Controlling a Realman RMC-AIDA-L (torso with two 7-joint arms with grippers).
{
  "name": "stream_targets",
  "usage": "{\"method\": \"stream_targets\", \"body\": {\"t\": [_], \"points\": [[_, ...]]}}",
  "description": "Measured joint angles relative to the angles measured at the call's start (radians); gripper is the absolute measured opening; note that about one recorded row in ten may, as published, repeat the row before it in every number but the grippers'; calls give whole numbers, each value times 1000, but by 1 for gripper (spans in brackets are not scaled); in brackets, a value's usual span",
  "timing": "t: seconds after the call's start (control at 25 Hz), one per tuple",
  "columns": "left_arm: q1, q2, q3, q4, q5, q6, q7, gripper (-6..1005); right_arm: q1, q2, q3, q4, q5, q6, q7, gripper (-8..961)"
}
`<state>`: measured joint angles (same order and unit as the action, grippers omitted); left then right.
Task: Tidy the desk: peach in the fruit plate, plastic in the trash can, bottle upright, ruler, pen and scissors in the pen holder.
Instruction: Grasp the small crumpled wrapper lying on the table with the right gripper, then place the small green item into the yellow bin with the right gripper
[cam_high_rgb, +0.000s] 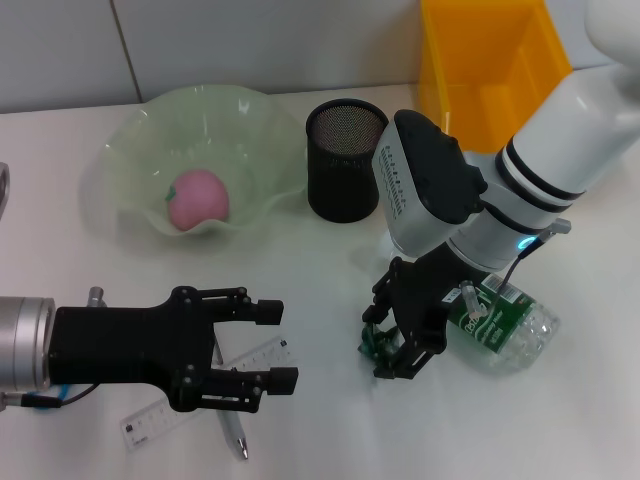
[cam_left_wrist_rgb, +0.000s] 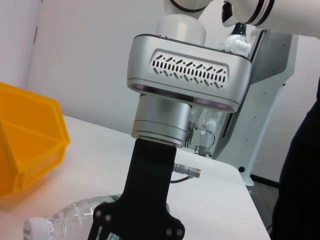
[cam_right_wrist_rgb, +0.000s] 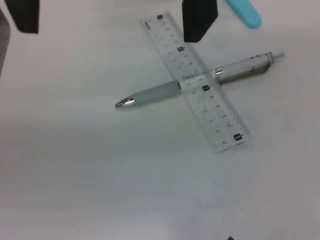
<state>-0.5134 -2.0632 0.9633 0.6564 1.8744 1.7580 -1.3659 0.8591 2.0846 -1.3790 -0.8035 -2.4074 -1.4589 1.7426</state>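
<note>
While the peach (cam_high_rgb: 197, 197) already sits in the plate (cam_high_rgb: 135, 140), the bottle (cam_high_rgb: 505, 325) lies flat by the right gripper (cam_high_rgb: 400, 345), whose fingers are open, and the ruler (cam_high_rgb: 205, 388) and pen (cam_high_rgb: 232, 430) wait under the left gripper (cam_high_rgb: 270, 345), fingers apart.

The left gripper (cam_high_rgb: 272, 345) is covering much of the ruler (cam_high_rgb: 160, 418) and pen (cam_high_rgb: 232, 435) beneath it. The right gripper (cam_high_rgb: 392, 345) is hiding the bottle's (cam_high_rgb: 505, 325) neck end.
</note>
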Motion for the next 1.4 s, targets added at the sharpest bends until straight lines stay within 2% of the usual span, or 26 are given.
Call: {"method": "stream_targets", "body": {"t": [0.76, 1.2, 1.4], "points": [[0, -1, 0, -3, -12, 1, -1, 780, 0, 0, -10, 26, 1, 19, 0, 698], [5, -2, 0, -2, -26, 4, -3, 776, -2, 0, -11, 23, 1, 19, 7, 620], [7, -2, 0, -1, -26, 6, -4, 774, -4, -1, -2, 9, 17, 4, 11, 452]]}}
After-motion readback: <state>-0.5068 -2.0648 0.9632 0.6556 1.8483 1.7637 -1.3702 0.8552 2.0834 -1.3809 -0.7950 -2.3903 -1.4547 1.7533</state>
